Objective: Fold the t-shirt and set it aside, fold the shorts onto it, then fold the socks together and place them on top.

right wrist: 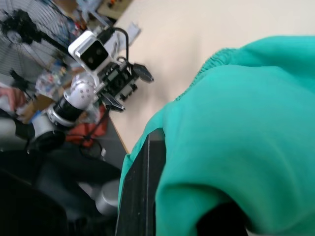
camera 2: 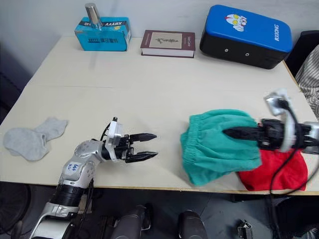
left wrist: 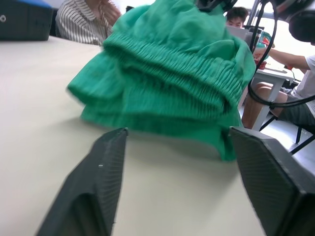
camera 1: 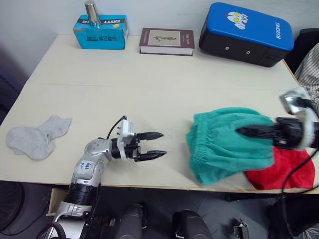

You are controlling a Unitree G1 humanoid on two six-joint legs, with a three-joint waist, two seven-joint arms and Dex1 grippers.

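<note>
Left gripper (camera 1: 157, 145) fingers spread, holding nothing; right gripper (camera 1: 241, 131) fingers closed, pinching shorts (camera 1: 224, 144).

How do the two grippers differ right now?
The left gripper is open and empty over bare table; the right gripper is closed, pinching the shorts. The left points toward the shorts; the right reaches back toward the left. Only the left sits low over the table.
</note>
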